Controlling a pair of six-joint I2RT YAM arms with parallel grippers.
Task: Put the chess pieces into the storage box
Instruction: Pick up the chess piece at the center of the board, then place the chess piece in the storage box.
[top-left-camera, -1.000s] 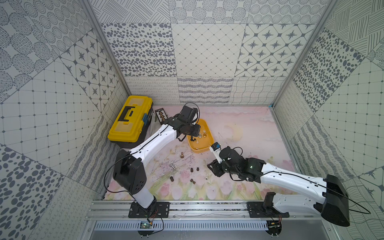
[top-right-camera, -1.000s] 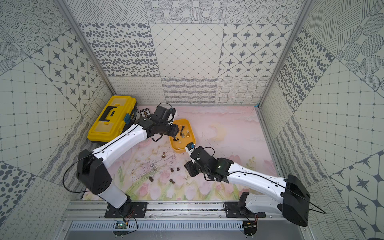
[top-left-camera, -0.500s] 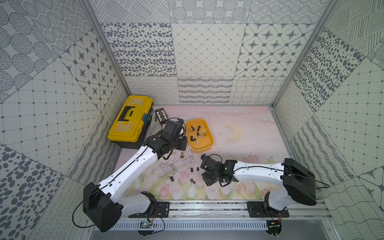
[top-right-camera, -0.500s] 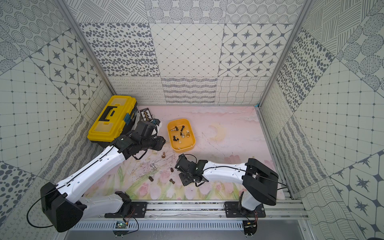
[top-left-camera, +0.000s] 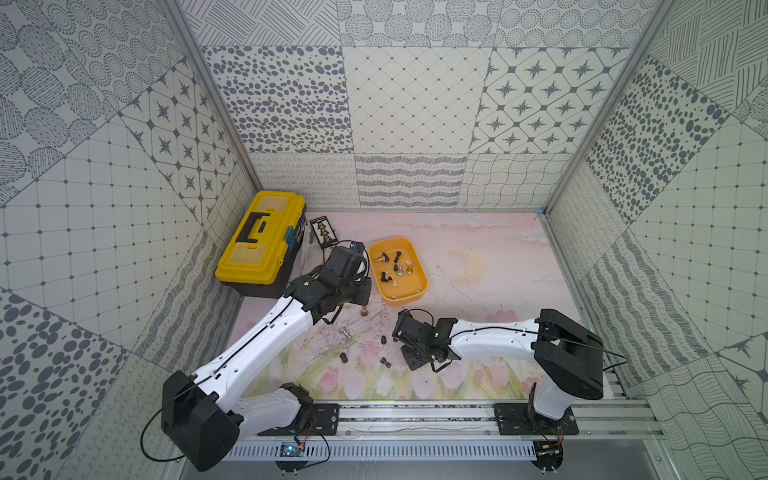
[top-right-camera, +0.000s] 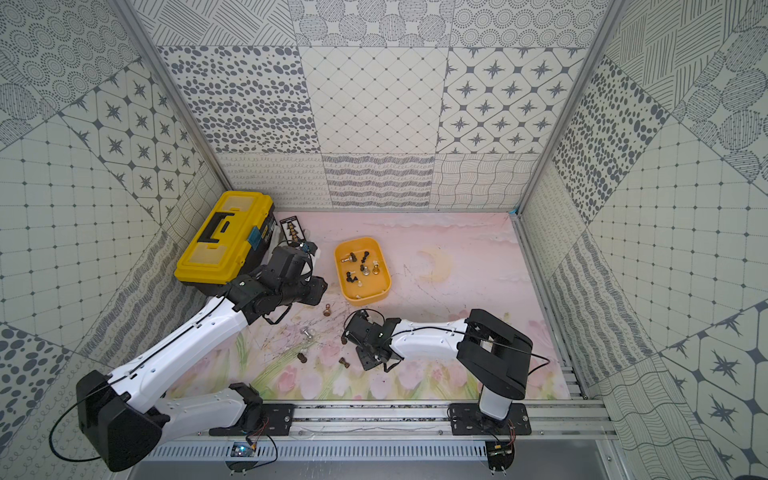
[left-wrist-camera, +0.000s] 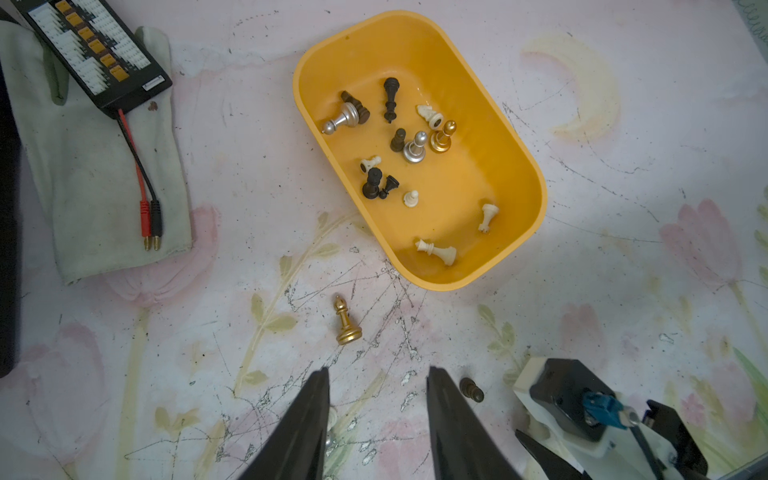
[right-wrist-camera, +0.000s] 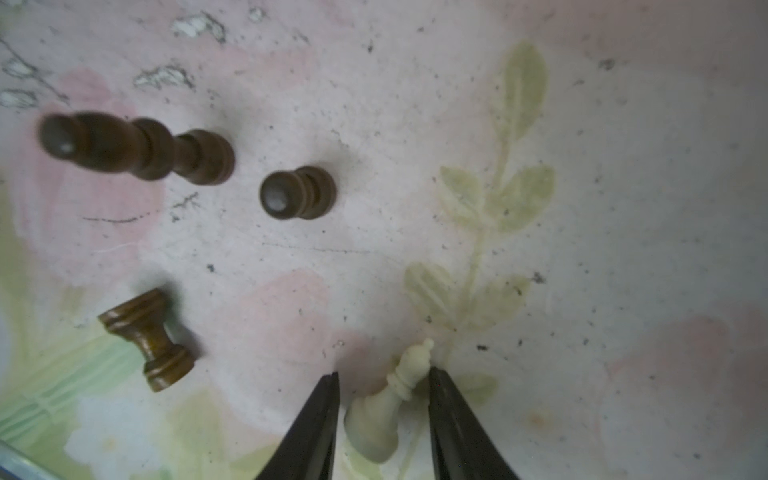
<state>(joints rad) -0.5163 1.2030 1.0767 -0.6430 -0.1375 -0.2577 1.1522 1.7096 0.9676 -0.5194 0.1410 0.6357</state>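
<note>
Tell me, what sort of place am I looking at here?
Probably a robot test or training booth: patterned panels wall in a small tabletop, two white robot arms are mounted on a metal rail in front, and chess pieces lie beside an orange tray like practice props.

Both top views are looking steeply down from the near side. Left wrist cam is sharing the storage box (left-wrist-camera: 490, 166) with them; right wrist is hugging the mat (right-wrist-camera: 623, 208).
</note>
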